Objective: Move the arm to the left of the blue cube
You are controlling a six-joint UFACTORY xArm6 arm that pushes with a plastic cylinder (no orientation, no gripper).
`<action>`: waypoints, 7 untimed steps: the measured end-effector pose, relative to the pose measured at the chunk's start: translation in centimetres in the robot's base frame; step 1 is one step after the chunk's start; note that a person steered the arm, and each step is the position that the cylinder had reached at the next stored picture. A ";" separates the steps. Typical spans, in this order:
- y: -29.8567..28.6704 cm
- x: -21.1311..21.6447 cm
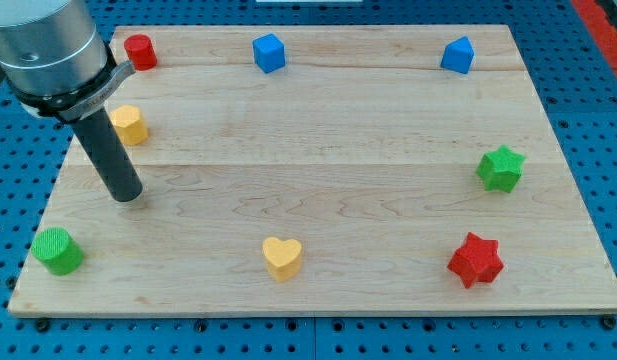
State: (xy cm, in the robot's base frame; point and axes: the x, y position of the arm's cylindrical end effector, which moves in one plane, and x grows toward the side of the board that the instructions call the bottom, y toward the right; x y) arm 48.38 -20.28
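The blue cube [269,52] sits near the view's top edge of the wooden board [318,160], left of centre. My tip [127,194] rests on the board at the view's left, well below and to the left of the blue cube. A yellow block [129,124] stands just above and beside the rod. A second blue block [457,55], shaped like a small house, sits at the top right.
A red cylinder [140,51] is at the top left and a green cylinder [57,250] at the bottom left. A yellow heart [282,257] is at the bottom centre. A green star [501,167] and a red star [475,260] are at the right.
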 end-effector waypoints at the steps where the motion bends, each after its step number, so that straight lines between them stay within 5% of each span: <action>1: -0.3 -0.3; 4: 11.1 -5.9; 7: 10.7 -14.7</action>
State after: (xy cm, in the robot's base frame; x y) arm 33.66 -9.59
